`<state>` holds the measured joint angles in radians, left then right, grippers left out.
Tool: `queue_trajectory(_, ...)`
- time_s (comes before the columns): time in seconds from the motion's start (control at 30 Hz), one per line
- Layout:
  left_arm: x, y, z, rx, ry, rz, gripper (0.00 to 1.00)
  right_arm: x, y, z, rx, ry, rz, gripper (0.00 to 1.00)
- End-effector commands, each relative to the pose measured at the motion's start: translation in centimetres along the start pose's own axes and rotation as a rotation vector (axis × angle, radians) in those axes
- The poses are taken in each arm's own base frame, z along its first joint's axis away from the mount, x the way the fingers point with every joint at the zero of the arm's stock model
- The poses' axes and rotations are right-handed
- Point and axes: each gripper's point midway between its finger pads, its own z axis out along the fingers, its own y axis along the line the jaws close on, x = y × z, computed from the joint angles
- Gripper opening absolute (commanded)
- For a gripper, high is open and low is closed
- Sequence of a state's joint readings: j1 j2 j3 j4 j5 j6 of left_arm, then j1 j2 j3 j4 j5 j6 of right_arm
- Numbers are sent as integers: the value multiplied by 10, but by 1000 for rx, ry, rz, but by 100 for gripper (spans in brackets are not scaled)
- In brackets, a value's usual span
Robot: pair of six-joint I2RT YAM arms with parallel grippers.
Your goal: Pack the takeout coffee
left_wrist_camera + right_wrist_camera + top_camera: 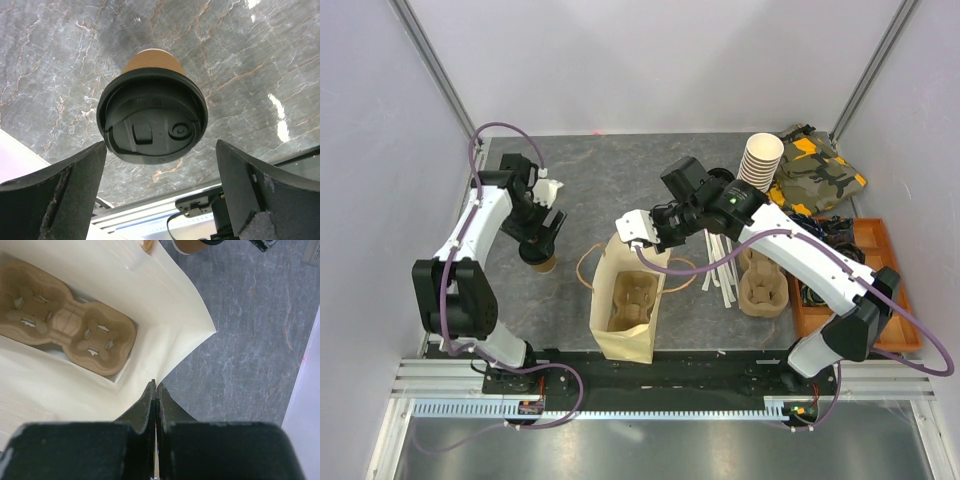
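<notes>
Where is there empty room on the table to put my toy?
Bare grey stone table at the back middle, between the left gripper and the tall stack of paper cups. Also the strip between the brown black-lidded cup and the cream paper bag. The right side is crowded: camouflage bag, orange tray, cardboard carrier.

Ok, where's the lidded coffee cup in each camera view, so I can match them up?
Top external: the coffee cup stands left of centre, left of the paper bag.
Left wrist: the cup fills the middle, with its lid towards the camera.
Right wrist: a brown sliver at the top edge, beyond the bag.
Shared landmark: the grey marbled table.
</notes>
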<state>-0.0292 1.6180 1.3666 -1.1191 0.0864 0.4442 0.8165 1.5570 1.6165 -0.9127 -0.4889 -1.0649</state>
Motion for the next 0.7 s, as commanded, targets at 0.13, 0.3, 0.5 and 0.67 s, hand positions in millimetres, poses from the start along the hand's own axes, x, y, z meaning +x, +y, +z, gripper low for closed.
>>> queue_trajectory(0.13, -20, -2, -20, -52, -229, -105, 93, -6, 2, -13, 55, -16, 70, 0)
queue_trajectory(0.3, -20, 2, -17, -63, -254, -130, 93, -5, 0, -12, 77, -22, 90, 0)
queue_trajectory(0.5, -21, 12, -12, -74, -277, -179, 92, -7, -3, -11, 85, -23, 91, 0)
queue_trajectory(0.67, -20, 10, -10, -72, -306, -190, 90, -5, -4, -12, 94, -15, 98, 0)
